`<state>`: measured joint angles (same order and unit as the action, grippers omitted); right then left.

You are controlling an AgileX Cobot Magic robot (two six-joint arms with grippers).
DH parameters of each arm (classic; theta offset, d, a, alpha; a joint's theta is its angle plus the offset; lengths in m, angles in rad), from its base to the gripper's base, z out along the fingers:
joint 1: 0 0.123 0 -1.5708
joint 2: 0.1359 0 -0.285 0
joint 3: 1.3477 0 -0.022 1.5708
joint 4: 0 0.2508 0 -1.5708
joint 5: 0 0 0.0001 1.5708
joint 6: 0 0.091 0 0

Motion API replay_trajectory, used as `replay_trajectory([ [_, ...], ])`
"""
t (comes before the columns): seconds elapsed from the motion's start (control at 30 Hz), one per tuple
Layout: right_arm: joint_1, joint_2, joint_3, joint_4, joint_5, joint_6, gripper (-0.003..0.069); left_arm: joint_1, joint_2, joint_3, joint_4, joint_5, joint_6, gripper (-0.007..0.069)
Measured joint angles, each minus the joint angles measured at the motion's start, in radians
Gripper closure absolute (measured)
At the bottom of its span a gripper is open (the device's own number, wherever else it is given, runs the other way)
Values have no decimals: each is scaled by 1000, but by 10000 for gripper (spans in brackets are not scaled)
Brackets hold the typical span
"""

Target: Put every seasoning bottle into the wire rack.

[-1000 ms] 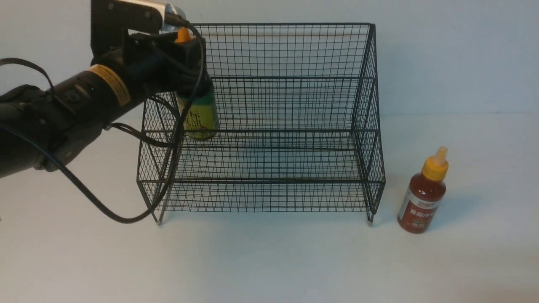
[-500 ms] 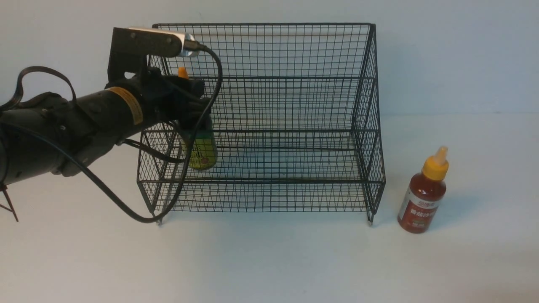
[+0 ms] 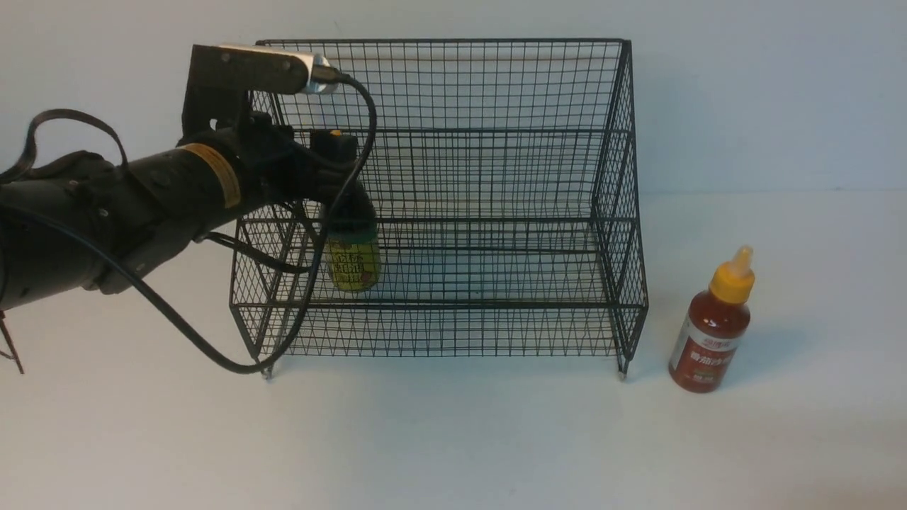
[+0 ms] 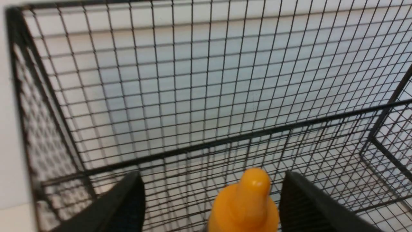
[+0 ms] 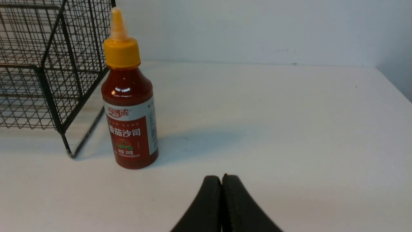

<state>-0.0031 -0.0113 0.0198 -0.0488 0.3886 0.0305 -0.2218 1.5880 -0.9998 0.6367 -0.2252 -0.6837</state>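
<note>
The black wire rack (image 3: pixel 496 177) stands at the middle of the white table. The dark seasoning bottle with the yellow-green label (image 3: pixel 353 263) stands upright on the rack's lower tier, near its left side. My left gripper (image 3: pixel 341 177) reaches in over the rack's left side and straddles the bottle's top, open. In the left wrist view the orange cap (image 4: pixel 249 199) sits between the spread fingers (image 4: pixel 128 199), closer to one of them, with rack mesh (image 4: pixel 193 80) behind. The red sauce bottle (image 3: pixel 712 333) stands on the table right of the rack. My right gripper (image 5: pixel 221 177) is shut and empty, short of the red bottle (image 5: pixel 130 106).
The left arm's cable (image 3: pixel 205 347) droops past the rack's front left foot. A pale wall runs close behind the rack. The table's right edge (image 5: pixel 394 85) shows in the right wrist view, as does the rack's corner (image 5: pixel 48 64) beside the red bottle.
My left arm brought the dark bottle down from the upper part of the rack onto the lower tier. Its jaws then spread, and the bottle now stands slightly further right.
</note>
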Motion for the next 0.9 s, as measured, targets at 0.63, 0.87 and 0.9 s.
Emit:
replay_trajectory([
  [0.63, 0, 0, 0, -1, -8, 0, 673, -52, -622, 10, -26, 882, 50, 629],
  [0.87, 3, 0, 10, 464, -398, 245, 673, -92, -811, 182, -302, 950, 261, 629],
  [0.9, 3, 0, 10, 479, -420, 258, 673, -92, -817, 188, -312, 946, 263, 629],
])
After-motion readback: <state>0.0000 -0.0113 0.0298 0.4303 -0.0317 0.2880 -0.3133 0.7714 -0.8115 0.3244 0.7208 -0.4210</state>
